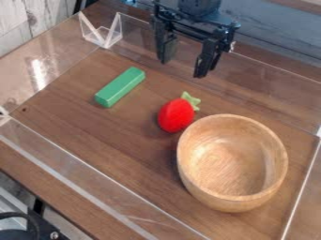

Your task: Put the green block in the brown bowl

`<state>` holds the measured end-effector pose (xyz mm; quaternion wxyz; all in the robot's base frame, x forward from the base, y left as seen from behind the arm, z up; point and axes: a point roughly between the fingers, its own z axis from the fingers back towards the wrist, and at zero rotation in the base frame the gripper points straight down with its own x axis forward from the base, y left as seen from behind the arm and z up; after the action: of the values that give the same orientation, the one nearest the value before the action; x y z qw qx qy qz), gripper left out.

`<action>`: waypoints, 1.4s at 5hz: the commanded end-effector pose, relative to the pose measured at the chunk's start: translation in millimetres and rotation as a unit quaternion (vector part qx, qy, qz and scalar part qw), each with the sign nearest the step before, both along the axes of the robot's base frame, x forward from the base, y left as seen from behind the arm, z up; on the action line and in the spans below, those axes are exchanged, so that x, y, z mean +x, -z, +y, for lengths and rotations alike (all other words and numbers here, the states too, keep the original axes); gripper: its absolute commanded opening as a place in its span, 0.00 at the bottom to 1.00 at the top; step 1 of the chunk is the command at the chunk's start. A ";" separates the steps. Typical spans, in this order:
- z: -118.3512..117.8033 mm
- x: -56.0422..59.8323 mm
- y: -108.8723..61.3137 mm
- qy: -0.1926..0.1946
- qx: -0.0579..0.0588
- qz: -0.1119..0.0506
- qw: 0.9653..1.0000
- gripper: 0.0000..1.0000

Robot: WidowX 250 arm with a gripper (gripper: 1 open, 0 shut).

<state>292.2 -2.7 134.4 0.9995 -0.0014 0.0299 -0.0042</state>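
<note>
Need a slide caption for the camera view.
Open end effector above the table, green block and strawberry toy lying beside the empty brown bowl.

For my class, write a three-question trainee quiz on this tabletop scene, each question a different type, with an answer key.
1. True or false: the green block lies inside the brown bowl.
2. Which object sits nearest the bowl? A) green block B) red strawberry toy C) clear plastic stand
3. Fill in: the gripper hangs above the table with its jaws ____.

Key: 1 false; 2 B; 3 open.
</note>
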 end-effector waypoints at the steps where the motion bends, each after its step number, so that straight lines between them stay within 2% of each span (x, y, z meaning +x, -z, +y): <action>1: 5.0 -7.1 9.7 -0.006 -0.001 0.013 1.000 1.00; 2: 34.6 -16.6 19.3 -0.015 -0.002 0.010 1.000 1.00; 3: 63.4 -19.2 22.1 -0.007 0.000 -0.008 1.000 1.00; 4: 71.9 -21.3 22.5 0.001 0.000 -0.023 1.000 1.00; 6: 106.0 -4.4 40.0 -0.010 -0.001 -0.041 0.999 1.00; 7: 122.2 0.1 48.3 -0.004 -0.002 -0.049 0.999 1.00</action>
<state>284.1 114.4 71.2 0.9999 -0.0151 0.0078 0.0019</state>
